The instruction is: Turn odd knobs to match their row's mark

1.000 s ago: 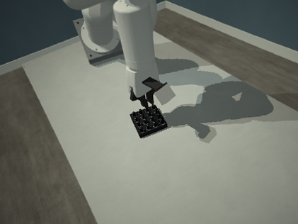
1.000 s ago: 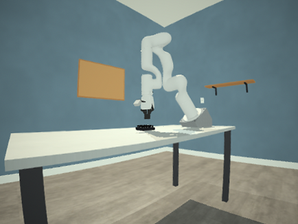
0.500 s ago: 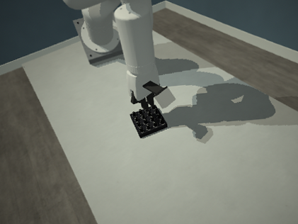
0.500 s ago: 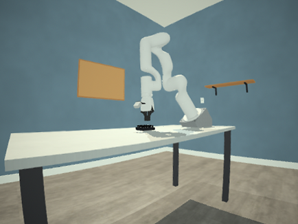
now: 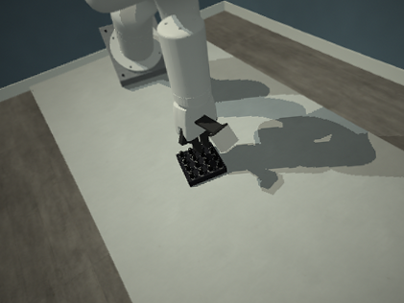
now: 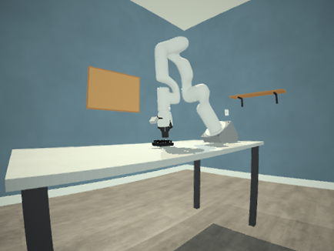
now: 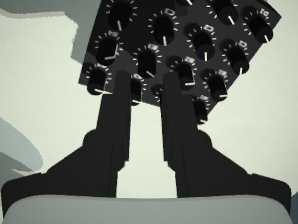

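The black knob box [image 5: 201, 166] stands flat on the white table, with several rows of black knobs, each marked with a white line. It also shows in the exterior view [image 6: 162, 143] and fills the top of the wrist view [image 7: 180, 36]. My gripper [image 5: 199, 145] hangs straight down just above the box, over its side nearest the arm's base. In the side view my gripper [image 6: 164, 135] is a little above the knobs, not touching. In the wrist view my gripper [image 7: 146, 91] has its fingers a narrow gap apart, with bare table showing between them and nothing held.
The arm's base [image 5: 134, 58] stands on the table behind the box. The wrist camera housing [image 5: 226, 138] sticks out to the right of the gripper in the top view. The table's left edge [image 5: 80, 193] borders the wooden floor.
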{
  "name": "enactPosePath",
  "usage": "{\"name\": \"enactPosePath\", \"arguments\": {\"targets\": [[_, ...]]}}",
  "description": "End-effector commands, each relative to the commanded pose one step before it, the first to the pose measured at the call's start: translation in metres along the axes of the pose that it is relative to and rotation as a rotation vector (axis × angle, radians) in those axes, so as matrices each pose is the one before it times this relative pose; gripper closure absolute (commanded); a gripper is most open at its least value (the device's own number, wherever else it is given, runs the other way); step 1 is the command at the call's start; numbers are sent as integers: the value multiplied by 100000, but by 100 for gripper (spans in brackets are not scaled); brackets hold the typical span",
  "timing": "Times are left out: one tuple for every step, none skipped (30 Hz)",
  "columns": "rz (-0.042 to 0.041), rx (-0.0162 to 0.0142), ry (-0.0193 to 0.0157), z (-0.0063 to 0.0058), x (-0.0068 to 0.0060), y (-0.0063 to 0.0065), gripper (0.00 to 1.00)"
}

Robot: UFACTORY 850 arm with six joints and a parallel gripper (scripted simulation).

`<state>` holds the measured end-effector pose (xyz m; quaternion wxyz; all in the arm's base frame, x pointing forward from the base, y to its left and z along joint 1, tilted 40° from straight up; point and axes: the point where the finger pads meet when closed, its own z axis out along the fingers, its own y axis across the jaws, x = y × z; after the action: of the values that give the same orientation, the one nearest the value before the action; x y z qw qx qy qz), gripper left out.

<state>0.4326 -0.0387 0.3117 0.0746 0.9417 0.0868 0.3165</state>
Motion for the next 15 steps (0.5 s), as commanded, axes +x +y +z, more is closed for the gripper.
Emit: {"name": "enactPosePath", "arguments": {"targets": [[105,-2804,2840,317,61,-11,81],[0,13,7,94,1,-8,81],[0,-3,-3,97,-1,-4,81],[-1,-11,-7,96,-2,-1,81],[0,-2,-1,90,-1,-3,81],[0,5,3,84,0,-5,81],[0,11,6,77,1,-6,81],[0,2,1,75,0,-4,81],[0,-7,-5,74,-1,-1,81],[0,-6,-4,67,-1,-2,81],[0,-2,-1,59,-1,-2,81],[0,1,0,52,0,-3,81],[0,3,2,44,0,-3,81],[0,4,2,37,0,-3,81],[0,4,2,30,0,-2,81]]}}
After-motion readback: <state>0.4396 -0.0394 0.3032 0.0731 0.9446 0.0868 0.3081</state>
